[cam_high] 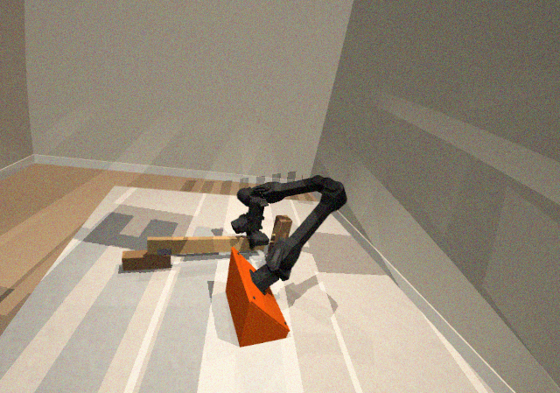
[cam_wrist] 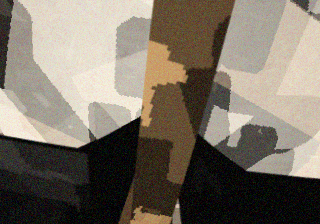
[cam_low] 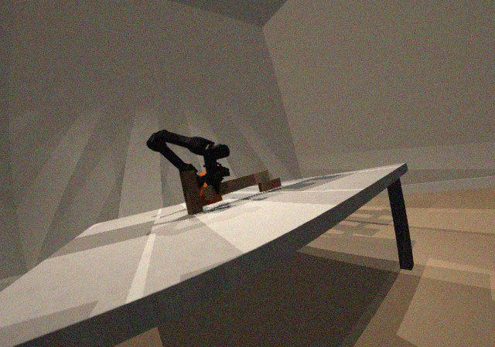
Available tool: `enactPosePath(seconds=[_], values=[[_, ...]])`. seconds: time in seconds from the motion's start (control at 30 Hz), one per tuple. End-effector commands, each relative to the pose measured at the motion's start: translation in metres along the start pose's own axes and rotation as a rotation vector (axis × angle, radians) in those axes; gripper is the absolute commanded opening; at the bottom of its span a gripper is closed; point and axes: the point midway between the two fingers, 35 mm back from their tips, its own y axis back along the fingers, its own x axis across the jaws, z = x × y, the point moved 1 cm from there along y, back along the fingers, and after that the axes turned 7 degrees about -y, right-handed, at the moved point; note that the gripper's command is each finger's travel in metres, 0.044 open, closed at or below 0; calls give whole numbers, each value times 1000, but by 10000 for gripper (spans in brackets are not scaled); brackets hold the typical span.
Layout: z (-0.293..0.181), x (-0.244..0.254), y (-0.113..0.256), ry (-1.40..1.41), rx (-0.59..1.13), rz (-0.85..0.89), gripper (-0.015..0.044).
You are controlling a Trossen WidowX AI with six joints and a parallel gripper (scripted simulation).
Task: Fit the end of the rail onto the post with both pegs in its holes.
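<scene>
The long wooden rail [cam_high: 199,245] [cam_low: 240,183] [cam_wrist: 192,24] has its far end in the bracket [cam_high: 164,252] on the low footboard block [cam_high: 142,261] [cam_low: 269,185]. My gripper [cam_high: 258,242] [cam_low: 216,186] [cam_wrist: 161,124] points down and is shut on the rail close to its near end. That end is held up off the table, and the rail looks near level. The short wooden post [cam_high: 283,226] [cam_low: 191,193] stands upright just beyond the near end. The pegs and holes cannot be made out clearly, and whether the rail touches the post cannot be told.
The orange arm base [cam_high: 246,303] [cam_low: 211,197] stands beside the rail, and the arm arches over from it, passing near the post in the top view. The pale table [cam_high: 361,334] [cam_low: 100,263] carries striped shadows.
</scene>
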Motion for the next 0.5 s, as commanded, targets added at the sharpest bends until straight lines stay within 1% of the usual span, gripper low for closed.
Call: enactPosePath(seconds=[0.0, 0.47], values=[[1, -2, 7, -3, -17, -11, 0], [1, -2, 14, -3, -17, -11, 0]])
